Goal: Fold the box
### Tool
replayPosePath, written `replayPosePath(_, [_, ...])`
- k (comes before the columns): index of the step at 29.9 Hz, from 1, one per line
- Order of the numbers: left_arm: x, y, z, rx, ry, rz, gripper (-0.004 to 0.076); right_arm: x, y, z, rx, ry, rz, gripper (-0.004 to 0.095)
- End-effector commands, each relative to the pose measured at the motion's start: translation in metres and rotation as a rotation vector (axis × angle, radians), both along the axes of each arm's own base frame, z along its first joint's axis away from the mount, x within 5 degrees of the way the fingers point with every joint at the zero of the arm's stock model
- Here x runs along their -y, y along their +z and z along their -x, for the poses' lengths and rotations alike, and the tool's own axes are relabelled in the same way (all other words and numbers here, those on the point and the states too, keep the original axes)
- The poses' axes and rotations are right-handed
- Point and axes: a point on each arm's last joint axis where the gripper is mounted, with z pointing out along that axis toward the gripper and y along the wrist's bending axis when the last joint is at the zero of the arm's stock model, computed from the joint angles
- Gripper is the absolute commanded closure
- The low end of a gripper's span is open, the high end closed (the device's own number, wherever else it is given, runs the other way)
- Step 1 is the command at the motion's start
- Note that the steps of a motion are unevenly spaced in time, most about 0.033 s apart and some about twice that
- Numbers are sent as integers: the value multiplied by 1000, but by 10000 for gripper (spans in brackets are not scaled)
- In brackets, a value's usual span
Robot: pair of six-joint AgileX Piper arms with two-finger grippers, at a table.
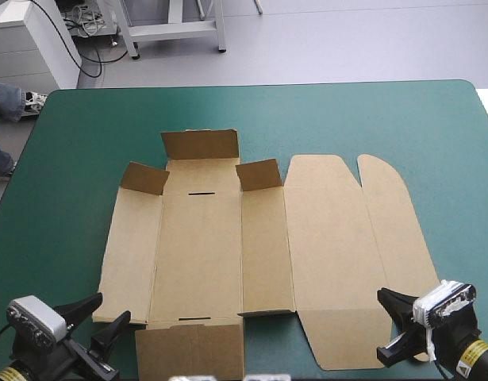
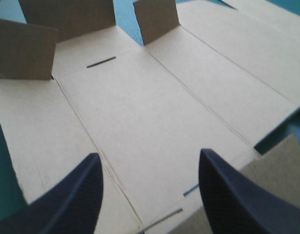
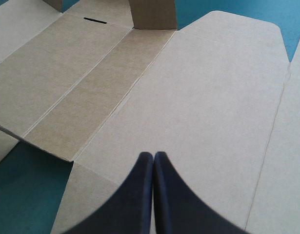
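Observation:
The brown box (image 1: 196, 246) lies as a cut sheet, spread flat in the middle of the table. At its far end three flaps stand up: the wide end flap (image 1: 201, 144) and a small flap on either side of it (image 1: 144, 178) (image 1: 259, 175). The lid panels (image 1: 331, 238) lie flat to the right. My left gripper (image 1: 114, 306) hovers open at the sheet's near left corner, with the board (image 2: 140, 107) stretching ahead between the fingers of this gripper (image 2: 149, 153). My right gripper (image 3: 153, 155) is shut, empty, above the lid's near edge (image 3: 198, 97).
The near end flap (image 1: 190, 349) stands up at the table's front edge between the two arms. Bare teal-green cover (image 1: 69, 159) surrounds the sheet to the left, the far side and the right.

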Motion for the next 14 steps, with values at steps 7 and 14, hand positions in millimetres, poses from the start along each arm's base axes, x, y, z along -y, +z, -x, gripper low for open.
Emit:
replayPosePath(7, [10, 27, -44, -49, 72, -7, 316, -1, 14, -2, 73, 2, -51, 928])
replayPosePath(14, [29, 39, -94, -319, 58, -143, 316, -2, 14, -2, 71, 3, -54, 928])
